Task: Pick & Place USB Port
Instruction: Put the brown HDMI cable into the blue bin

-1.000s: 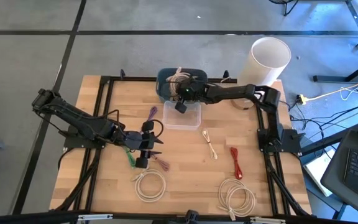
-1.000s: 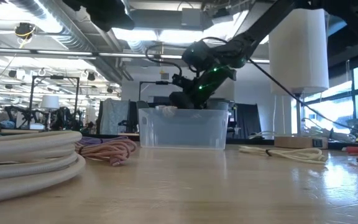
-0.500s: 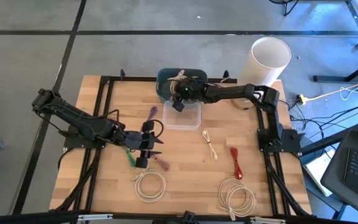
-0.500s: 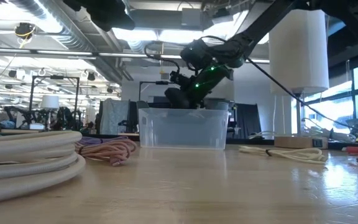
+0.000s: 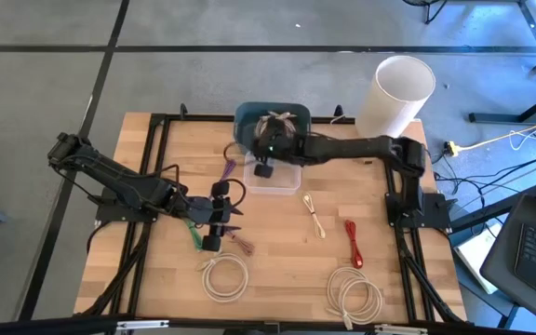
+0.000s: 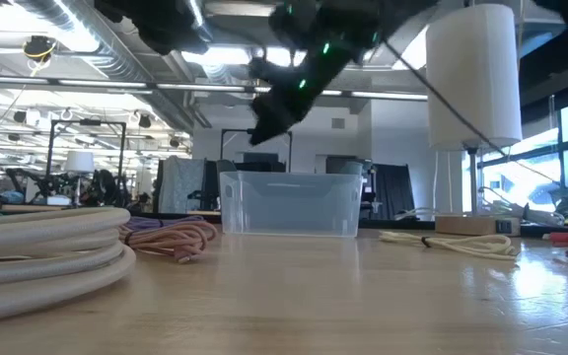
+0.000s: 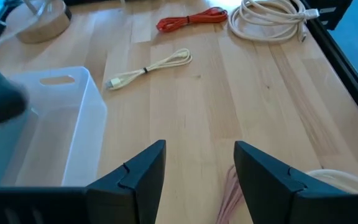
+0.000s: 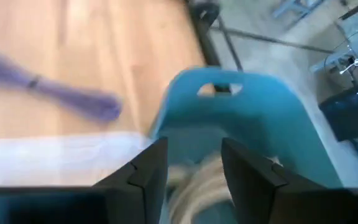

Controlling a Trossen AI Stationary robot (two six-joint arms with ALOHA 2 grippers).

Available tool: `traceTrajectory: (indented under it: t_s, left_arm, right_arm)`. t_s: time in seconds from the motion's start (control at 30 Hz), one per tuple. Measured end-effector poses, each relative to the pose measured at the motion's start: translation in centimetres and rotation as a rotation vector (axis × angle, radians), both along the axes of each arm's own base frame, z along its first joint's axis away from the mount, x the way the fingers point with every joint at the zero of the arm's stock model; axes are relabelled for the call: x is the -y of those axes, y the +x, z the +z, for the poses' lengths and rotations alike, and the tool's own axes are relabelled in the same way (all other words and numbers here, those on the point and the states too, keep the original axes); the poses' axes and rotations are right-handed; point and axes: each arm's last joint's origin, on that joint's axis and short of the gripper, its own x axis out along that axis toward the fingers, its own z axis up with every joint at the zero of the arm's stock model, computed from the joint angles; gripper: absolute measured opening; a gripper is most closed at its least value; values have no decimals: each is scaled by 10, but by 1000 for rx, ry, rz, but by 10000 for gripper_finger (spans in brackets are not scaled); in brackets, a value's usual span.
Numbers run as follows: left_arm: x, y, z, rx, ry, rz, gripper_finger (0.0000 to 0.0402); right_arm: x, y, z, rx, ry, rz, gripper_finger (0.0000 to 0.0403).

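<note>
Two arms: both are over a wooden table [image 5: 277, 270], the left one well above it at the left side, the right one reaching across the far edge.
Right gripper [image 5: 264, 160]: it hangs over the clear plastic bin [image 5: 277, 177], near the bin's left end and just in front of the blue bin [image 5: 246, 118]; in the low view it sits high above the clear bin's rim.
Right gripper state: its two dark fingers [image 8: 143, 174] stand apart with nothing between them; past them show the blue bin and a pale coiled cable inside it.
Left gripper [image 5: 218, 219]: it hangs well above the table, left of centre, near a green cable [image 5: 194, 236] and a pink cable [image 5: 241, 245].
Left gripper state: the fingers [image 7: 143, 177] are parted with bare wood between them; it holds nothing.
Cables in blue bin [image 5: 280, 121]: a pale bundle lies in the blue bin at the far edge.
Clear bin: it looks empty in the left wrist view [image 7: 48, 134].
Purple cable [image 5: 227, 171]: just left of the clear bin.
Cream cable [image 5: 314, 214]: a short tied one lies on the wood in front of the clear bin.
Red cable [image 5: 353, 242]: to the right of the cream one.
White coils: one near the front edge at centre-left [image 5: 224, 277], one at front right [image 5: 354, 296].
White cylinder [image 5: 395, 93]: stands off the far right corner.
</note>
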Motion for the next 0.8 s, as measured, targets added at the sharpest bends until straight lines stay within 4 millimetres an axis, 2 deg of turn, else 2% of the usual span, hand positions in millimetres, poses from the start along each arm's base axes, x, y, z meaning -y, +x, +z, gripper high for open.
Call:
traceTrajectory:
  t_s: [0.17,0.37,0.43,0.57,0.8]
  left_arm:
    - [3,-2,-1,-15,-23,9,184]
    - [6,-2,0,-4,-42,15,184]
    - [6,-2,0,-2,-48,25,184]
    - [5,-2,0,0,-55,44,184]
    - [5,-3,-1,-3,-46,39,184]
  right_arm:
    - [-63,-27,28,-136,65,98,124]
    - [-137,-62,37,-286,406,219,110]
    - [-160,-71,33,-348,494,239,108]
    - [-200,-94,18,-466,541,204,108]
    - [-251,-144,-17,-601,615,-62,108]
